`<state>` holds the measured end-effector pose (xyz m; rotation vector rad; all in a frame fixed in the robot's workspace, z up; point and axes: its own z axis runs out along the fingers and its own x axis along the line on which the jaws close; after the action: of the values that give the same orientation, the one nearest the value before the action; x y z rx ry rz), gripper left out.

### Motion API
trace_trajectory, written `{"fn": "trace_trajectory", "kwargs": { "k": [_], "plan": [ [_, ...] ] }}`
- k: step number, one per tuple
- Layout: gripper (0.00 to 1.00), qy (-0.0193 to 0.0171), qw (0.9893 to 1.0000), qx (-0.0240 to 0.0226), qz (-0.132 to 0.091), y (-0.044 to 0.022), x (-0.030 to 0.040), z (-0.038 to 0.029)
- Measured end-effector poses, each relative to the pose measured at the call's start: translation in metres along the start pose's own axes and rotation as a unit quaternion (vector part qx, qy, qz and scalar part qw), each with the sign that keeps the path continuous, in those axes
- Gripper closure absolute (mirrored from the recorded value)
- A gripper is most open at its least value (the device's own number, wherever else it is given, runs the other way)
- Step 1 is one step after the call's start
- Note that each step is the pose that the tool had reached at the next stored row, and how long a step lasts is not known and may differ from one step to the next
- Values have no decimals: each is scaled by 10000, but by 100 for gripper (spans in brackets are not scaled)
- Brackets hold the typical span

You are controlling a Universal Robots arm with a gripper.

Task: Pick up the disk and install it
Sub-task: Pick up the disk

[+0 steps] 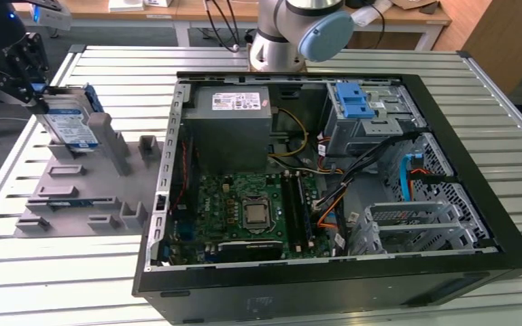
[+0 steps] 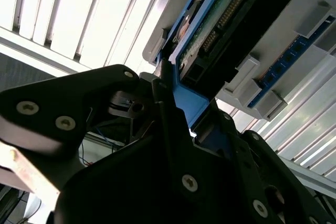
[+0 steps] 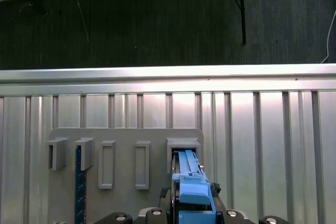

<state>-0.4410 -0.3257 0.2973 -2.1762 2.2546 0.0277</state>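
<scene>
Gripper (image 1: 35,95) jaws are clenched on the blue rail edge of the disk (image 1: 68,122). The disk stands upright in a slot of the grey fixture (image 1: 71,204) at the exterior view's left, well apart from the open computer case (image 1: 334,272). The hold looks narrow to me. A tilted lift could bind the disk in its slot or let it slip.
</scene>
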Motion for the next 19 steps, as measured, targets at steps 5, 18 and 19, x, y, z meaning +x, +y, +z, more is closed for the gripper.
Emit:
{"fn": "trace_trajectory", "kwargs": {
  "k": [5, 18, 19],
  "plan": [
    [63, 0, 10000, 0, 0, 0, 0, -19],
    [63, 0, 10000, -1, 0, 1, -1, -83],
    [63, 0, 10000, 0, 0, 1, -2, -92]
  ]
}}
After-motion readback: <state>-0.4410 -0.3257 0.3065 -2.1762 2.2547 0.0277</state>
